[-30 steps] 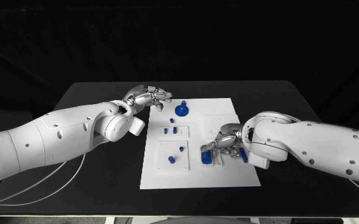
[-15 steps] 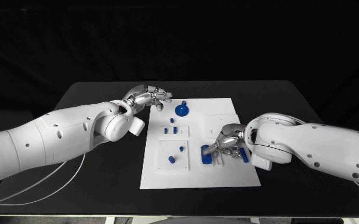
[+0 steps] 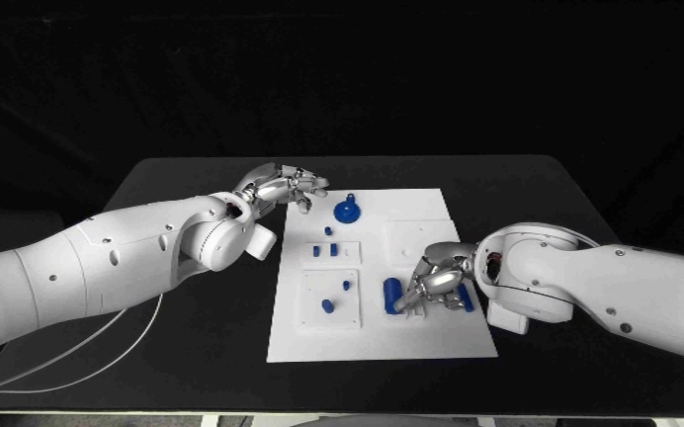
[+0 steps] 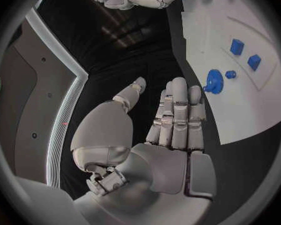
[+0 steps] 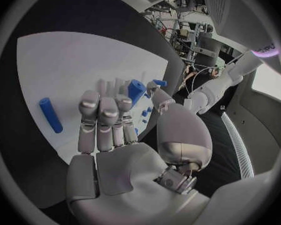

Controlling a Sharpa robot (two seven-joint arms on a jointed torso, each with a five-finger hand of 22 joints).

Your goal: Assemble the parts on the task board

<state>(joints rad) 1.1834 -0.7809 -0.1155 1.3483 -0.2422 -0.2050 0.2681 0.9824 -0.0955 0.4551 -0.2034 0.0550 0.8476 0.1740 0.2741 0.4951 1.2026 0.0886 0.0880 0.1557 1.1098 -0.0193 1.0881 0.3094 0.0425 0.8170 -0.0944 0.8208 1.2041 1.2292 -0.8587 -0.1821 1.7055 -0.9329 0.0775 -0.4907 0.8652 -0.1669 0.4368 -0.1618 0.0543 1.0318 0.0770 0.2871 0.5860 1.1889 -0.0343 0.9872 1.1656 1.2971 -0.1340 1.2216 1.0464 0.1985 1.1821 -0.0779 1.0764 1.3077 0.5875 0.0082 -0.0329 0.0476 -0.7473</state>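
The white task board [image 3: 378,333] lies mid-table. My right hand [image 3: 432,283] hovers low over its right half, fingertips [image 5: 100,105] pointing down at the board. A long blue part [image 3: 392,295] lies just beyond them; in the right wrist view this part [image 5: 135,91] shows between fingertips and thumb, and a grip cannot be judged. A second long blue part [image 3: 464,296] lies by the wrist and shows again [image 5: 50,115]. My left hand [image 3: 286,186] hangs at the board's far left corner with straight fingers [image 4: 177,116], holding nothing.
A round blue part [image 3: 347,212] stands near the board's far edge, also seen from the left wrist [image 4: 213,80]. Several small blue parts [image 3: 323,247] sit in the left insets, one low down [image 3: 326,303]. Black table [image 3: 186,348] surrounds the board.
My right arm has barely moved and the hand has stayed at about the same height over the board. The left hand and the blue parts have stayed put.
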